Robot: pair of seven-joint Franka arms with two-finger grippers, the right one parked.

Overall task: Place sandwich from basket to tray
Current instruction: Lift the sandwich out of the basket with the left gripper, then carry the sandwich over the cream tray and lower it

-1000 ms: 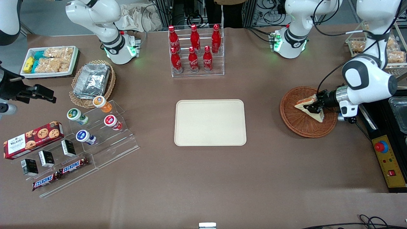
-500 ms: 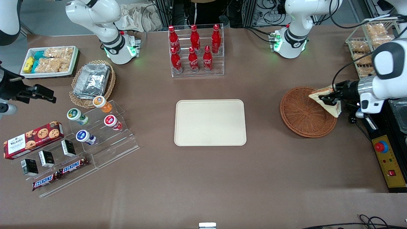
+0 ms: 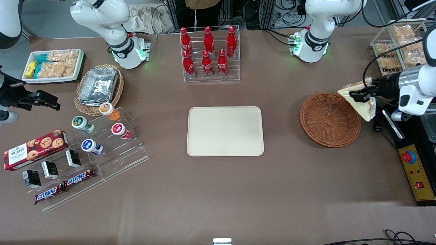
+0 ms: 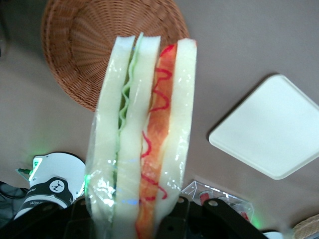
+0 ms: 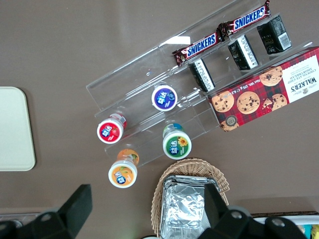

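Step in hand: carry phase. Pick looks done, placement not yet begun.

Labels, read across the front view from the parked arm's end of the counter [image 3: 218, 190]. Red rectangular cardboard biscuit box [image 3: 35, 145] reads "WALKER'S", chocolate-chip cookies pictured. Two brown-wrapped bars [image 3: 64, 185] on the lowest step of the clear acrylic stepped stand [image 3: 112, 156] read "SNICKERS". The small round-lidded cups [image 3: 98, 127] on that stand carry lid print I cannot read. Six red bottles [image 3: 207, 51] in the clear acrylic rack bear white script in Coca-Cola style; letters too small to confirm.

Flat cream-beige rectangular plastic tray with rounded corners [image 3: 225, 131]: bare, mid-counter. Round reddish-brown woven wicker basket [image 3: 330, 119]: toward my end of the counter, nothing in it.

The triangular wedge sandwich of pale white bread [image 3: 361, 102], in clear wrap, hangs in the air just beside the basket's rim, outside it, on the side away from the tray. In my wrist view the filling edge shows: green layer, orange layer, red squiggle [image 4: 144, 139].

My end effector [image 3: 361, 95] is pinching the sandwich across its bread faces, fingers pressed onto it.

Next move, my judgement: translate over the basket to above the tray, lower until the wedge rests on the tray surface, then release. Soft bread: grip force should stay low.
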